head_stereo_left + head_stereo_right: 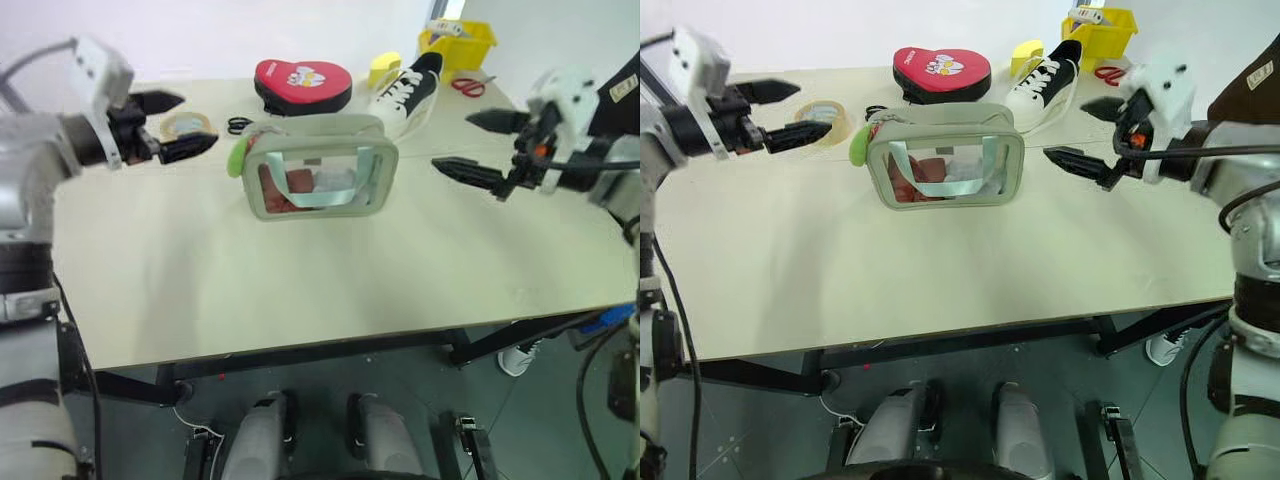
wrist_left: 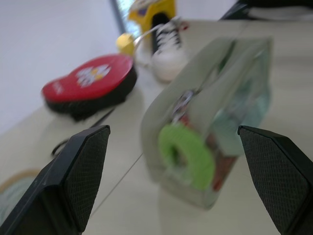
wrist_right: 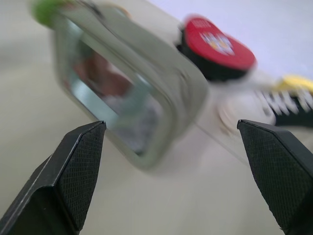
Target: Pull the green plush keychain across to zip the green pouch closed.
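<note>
We hold the left tool [image 1: 178, 123] and the right tool [image 1: 480, 145] released, fingers spread and empty, above the counter [image 1: 300, 280]. Between them stands the green pouch [image 1: 320, 170], its green plush keychain [image 1: 236, 158] hanging at the end nearest the left tool.

Sage-green pouch [image 1: 320, 165], lime keychain [image 1: 236, 157], red heart case [image 1: 302, 84].

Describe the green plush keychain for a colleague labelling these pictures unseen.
On the pale table, find the sage-green pouch with a clear window. The green plush keychain hangs at its end nearest the left gripper. It is fuzzy lime, unlike the tape roll.
</note>
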Available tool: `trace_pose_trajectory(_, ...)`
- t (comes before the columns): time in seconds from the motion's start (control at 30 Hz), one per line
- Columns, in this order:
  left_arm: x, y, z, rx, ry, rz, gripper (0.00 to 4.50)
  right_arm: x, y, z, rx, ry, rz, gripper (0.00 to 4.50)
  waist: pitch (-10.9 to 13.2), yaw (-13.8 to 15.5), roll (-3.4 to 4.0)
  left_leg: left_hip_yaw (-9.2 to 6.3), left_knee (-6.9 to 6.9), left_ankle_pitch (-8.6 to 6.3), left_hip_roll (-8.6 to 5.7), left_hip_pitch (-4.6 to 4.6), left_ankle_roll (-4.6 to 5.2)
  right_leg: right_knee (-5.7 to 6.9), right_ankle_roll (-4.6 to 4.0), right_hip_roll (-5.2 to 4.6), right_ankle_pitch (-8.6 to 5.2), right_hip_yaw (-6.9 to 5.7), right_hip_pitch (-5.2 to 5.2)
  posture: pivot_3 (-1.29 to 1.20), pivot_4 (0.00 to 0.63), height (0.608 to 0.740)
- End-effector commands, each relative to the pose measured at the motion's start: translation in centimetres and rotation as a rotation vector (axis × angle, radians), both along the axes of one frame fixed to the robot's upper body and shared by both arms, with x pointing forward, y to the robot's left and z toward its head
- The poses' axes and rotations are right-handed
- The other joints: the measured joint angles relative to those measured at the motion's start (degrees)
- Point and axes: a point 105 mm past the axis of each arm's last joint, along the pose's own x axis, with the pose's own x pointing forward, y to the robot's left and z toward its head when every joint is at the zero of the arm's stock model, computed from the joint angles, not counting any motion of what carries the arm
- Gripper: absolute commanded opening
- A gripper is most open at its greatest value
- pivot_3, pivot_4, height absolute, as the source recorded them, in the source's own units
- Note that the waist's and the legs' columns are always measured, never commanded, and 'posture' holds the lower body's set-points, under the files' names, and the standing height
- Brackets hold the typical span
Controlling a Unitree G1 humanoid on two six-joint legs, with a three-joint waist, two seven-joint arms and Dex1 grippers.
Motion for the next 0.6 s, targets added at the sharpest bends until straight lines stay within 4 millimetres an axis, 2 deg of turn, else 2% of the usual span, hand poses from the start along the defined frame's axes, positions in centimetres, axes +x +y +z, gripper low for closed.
trace_pose_trajectory(0.03, -0.3, 0.2, -1.3, 0.028, 0.046, -0.025, 4.47, 0.1, 0.8, 0.0, -0.008, 0.013, 0.039, 4.48, 0.0, -0.2, 0.01, 0.0, 0.0, 0.0, 0.0, 0.0, 0.0, 0.0, 0.0, -0.01, 0.0, 0.01, -0.01, 0.0, 0.15, 0.74)
trace_pose_trajectory(0.13, 0.4, 0.5, -1.4, 0.031, 0.032, 0.025, 4.47, 0.6, 0.7, 0.1, -0.012, 0.002, 0.025, 4.48, 0.0, -0.1, -0.02, 0.02, 0.01, 0.01, -0.01, -0.24, 0.0, 0.09, 0.0, -0.03, 0.0, 0.03, -0.32, 0.0, 0.15, 0.74)
trace_pose_trajectory(0.33, 0.3, 1.0, -1.5, 0.037, 0.03, 0.032, 4.47, 1.2, 0.2, 0.5, -0.014, -0.018, 0.005, 4.48, 0.0, 0.2, -0.01, 0.08, 0.07, 0.01, -0.02, -0.5, 0.0, 0.14, 0.01, -0.06, 0.02, 0.04, -0.56, 0.0, 0.15, 0.74)
trace_pose_trajectory(0.6, 0.1, 1.0, -1.5, 0.024, 0.036, 0.031, 4.47, 2.1, 1.6, 0.8, -0.021, -0.061, 0.042, 4.48, 0.0, -0.1, -0.01, 0.08, 0.04, 0.01, -0.01, -0.4, 0.0, 0.15, 0.01, -0.08, 0.02, 0.05, -0.5, 0.0, 0.15, 0.74)
